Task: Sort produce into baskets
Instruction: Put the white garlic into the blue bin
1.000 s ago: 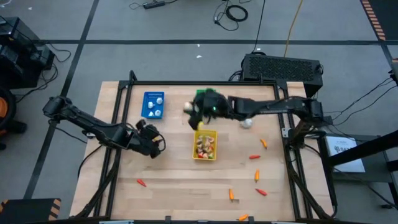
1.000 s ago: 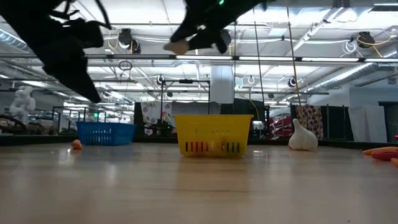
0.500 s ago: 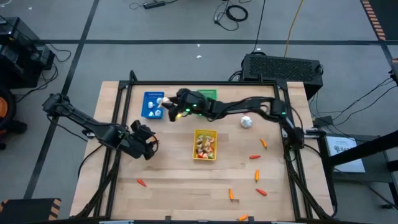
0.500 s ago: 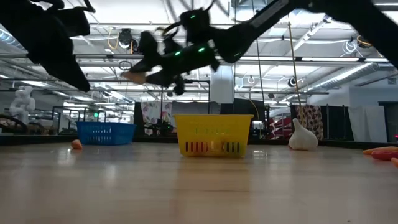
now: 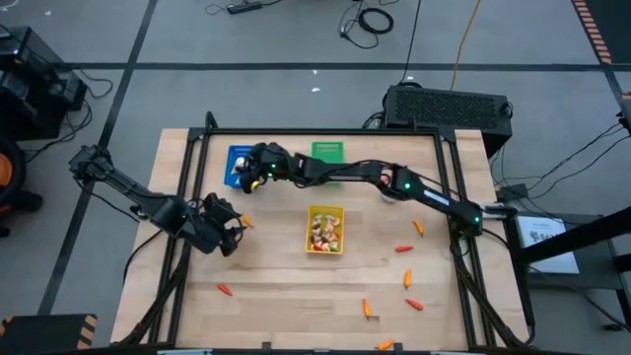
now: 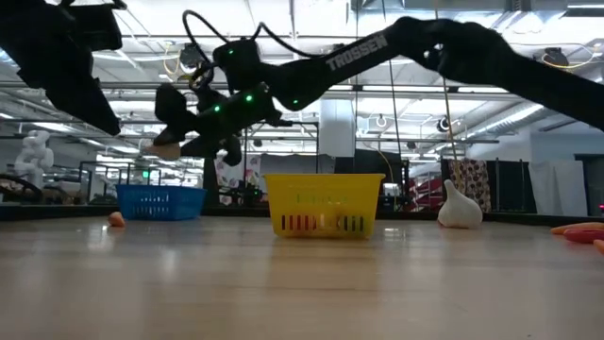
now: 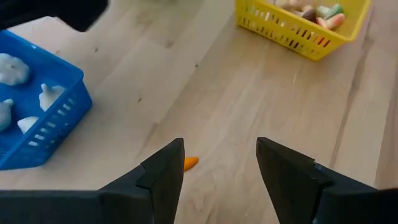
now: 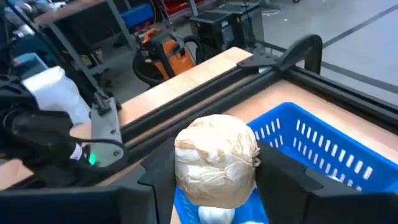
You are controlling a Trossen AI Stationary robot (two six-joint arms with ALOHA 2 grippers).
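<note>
My right gripper (image 8: 214,186) reaches across the table from the right and is shut on a cream-white bulb (image 8: 216,158). It is above the blue basket (image 8: 323,155), which holds several white bulbs (image 7: 12,68). In the low view the bulb (image 6: 165,149) hangs well above that basket (image 6: 160,201). My left gripper (image 7: 217,168) is open above the table near the basket's front. A small orange carrot piece (image 7: 190,163) lies on the wood between its fingers, untouched. The yellow basket (image 5: 325,229) holds mixed produce. The green basket (image 5: 327,150) stands at the far edge. My right gripper pinches the bulb's two opposite sides (image 8: 186,180) between its two fingers. The fingers come from the table's right, slanting down. The bulb is lifted clear, over the blue basket.
Another white bulb (image 6: 460,208) rests on the table right of the yellow basket. Several orange carrot pieces lie loose on the wood: one near left (image 5: 225,290) and others near right (image 5: 367,309), (image 5: 407,279), (image 5: 418,227). The right arm (image 5: 394,182) spans the far half of the table.
My right gripper has carried the bulb from near the green basket toward the table's left, ending over the blue basket, and has come lower. It has stayed shut on the bulb. My left gripper has drifted a little toward the table's left edge.
</note>
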